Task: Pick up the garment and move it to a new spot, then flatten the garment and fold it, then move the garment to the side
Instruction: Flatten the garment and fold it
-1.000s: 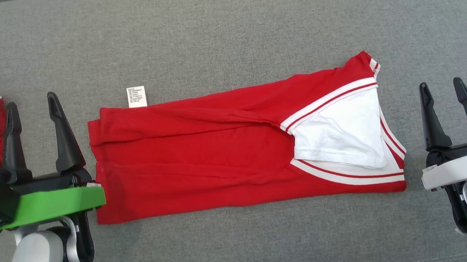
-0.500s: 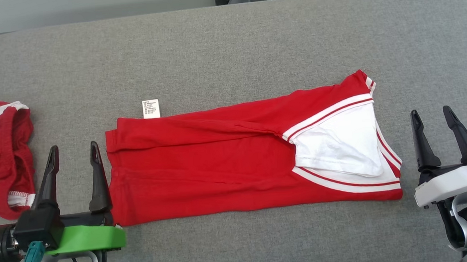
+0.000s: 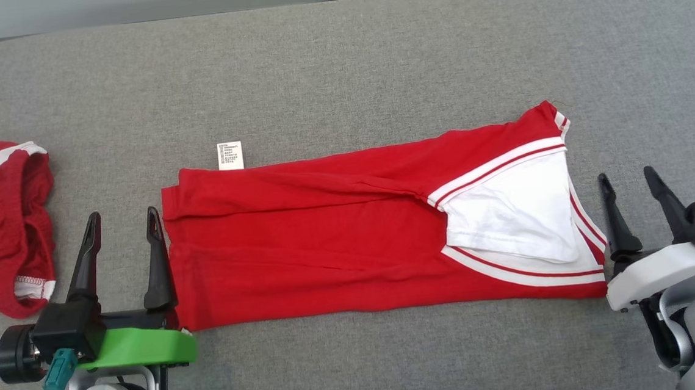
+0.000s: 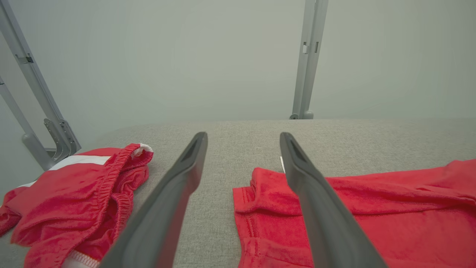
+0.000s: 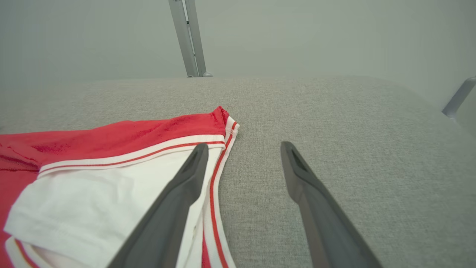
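One garment [image 5: 111, 143] shows from right wrist view; head view adds red shorts [image 3: 1, 225].

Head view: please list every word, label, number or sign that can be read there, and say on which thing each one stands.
White care label, sticking out from the far edge of the folded red garment near its left end: rows of small dark print, too small to read.
No other words, brands, numbers or signs can be read.
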Motion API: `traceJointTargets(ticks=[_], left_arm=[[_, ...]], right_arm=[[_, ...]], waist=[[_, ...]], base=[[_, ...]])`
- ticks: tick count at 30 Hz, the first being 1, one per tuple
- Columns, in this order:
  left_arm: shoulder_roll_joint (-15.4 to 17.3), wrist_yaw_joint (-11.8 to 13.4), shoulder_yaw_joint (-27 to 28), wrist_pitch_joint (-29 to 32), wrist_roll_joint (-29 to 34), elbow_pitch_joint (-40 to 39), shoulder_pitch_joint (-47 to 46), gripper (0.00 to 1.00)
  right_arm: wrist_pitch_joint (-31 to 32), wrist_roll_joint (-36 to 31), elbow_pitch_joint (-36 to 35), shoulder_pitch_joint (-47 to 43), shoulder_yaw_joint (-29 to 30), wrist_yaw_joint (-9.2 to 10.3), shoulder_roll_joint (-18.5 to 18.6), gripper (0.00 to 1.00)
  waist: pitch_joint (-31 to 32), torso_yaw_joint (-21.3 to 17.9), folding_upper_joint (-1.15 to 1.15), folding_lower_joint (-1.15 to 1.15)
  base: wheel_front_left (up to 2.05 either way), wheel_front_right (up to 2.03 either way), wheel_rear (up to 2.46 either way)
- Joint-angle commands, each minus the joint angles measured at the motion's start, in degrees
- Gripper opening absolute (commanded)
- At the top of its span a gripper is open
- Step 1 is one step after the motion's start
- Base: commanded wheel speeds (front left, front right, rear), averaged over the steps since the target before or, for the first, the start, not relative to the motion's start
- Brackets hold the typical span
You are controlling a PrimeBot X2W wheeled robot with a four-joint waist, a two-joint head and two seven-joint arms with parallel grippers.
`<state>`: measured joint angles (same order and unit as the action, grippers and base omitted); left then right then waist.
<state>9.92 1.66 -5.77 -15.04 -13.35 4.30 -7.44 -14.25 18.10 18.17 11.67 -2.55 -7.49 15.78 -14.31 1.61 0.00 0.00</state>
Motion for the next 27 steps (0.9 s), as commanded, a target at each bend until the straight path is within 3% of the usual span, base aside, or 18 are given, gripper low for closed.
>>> traceJointTargets(ticks=[1,9,12,13,14,19,27], left_arm=[[-0.45,-0.52,-0.08,-0.12,0.64,0.24,-1.27,1.0],[-2.27,-2.31,-0.29,-0.13,1.45,1.48,-3.31,1.0],[-2.67,-2.85,-0.09,-0.13,1.86,1.93,-3.86,1.0],[-2.82,-3.02,0.03,-0.13,1.93,2.02,-3.92,1.0],[-2.95,-3.12,0.18,-0.13,2.03,2.08,-3.97,1.0],[-3.37,-3.59,1.33,-0.13,2.49,2.16,-3.91,1.0],[-3.71,-4.2,2.36,-0.13,3.39,2.05,-3.62,1.0]], right_arm=[[-0.1,0.99,1.16,1.07,-1.82,0.0,0.32,1.0],[-0.05,6.03,13.57,5.09,-9.79,0.03,0.12,1.0],[1.87,9.27,16.51,5.69,-15.91,-0.11,-0.01,1.0],[1.86,10.53,16.93,5.88,-17.35,-0.18,0.2,0.54],[1.83,11.82,17.33,5.95,-18.59,-0.19,0.64,0.0],[0.66,16.02,17.39,6.87,-21.09,0.06,3.98,0.0],[-0.83,17.33,15.89,6.86,-16.83,0.1,10.05,0.0]], waist=[[-0.5,0.41,0.0,0.0],[-2.49,1.38,0.0,0.0],[-2.99,1.6,0.0,0.0],[-3.07,1.64,0.0,0.0],[-3.19,1.66,0.0,0.0],[-3.31,1.2,0.0,0.0],[-2.92,-0.21,0.0,0.0]], base=[[0.0,0.0,0.0],[0.0,0.0,0.0],[0.0,0.0,0.0],[0.0,0.0,0.0],[0.0,0.0,0.0],[0.0,0.0,0.0],[0.0,0.0,0.0]])
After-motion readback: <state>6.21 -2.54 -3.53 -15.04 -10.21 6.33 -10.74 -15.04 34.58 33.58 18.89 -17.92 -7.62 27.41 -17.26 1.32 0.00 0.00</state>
